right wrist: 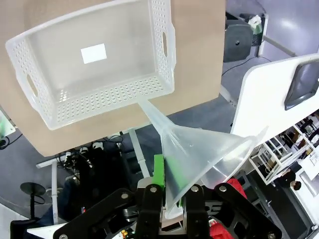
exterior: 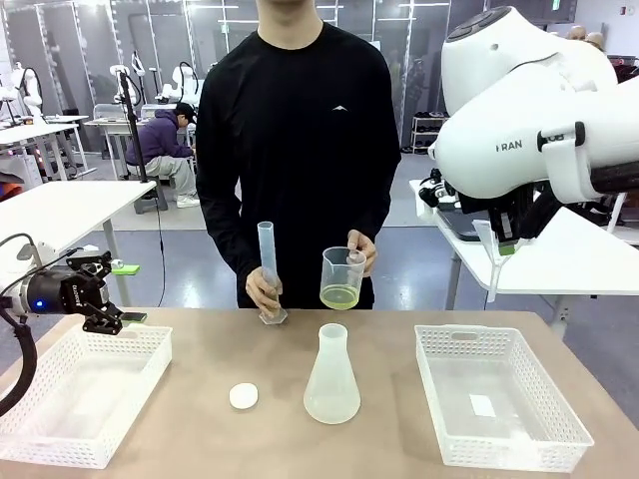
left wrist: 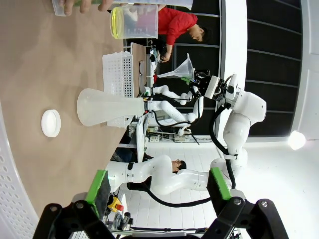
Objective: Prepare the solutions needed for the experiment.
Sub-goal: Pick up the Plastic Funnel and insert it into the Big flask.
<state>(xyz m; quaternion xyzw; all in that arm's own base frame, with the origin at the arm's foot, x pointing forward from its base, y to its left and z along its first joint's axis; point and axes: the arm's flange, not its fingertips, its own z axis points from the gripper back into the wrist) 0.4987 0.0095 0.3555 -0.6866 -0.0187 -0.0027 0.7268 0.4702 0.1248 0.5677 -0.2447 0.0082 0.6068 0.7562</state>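
Just one solution point(exterior: 339, 296) (two baskets point(exterior: 60, 451) point(exterior: 519, 454))

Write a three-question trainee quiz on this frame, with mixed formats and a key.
1. True or false: the right gripper has its fingers shut on the funnel.
2. Multiple choice: the yellow-green liquid sits in A) the flask on the table, B) the beaker in the person's hand, C) the cylinder.
3. Fill in: the left gripper has its fingers ___.
Key: 1 true; 2 B; 3 open.
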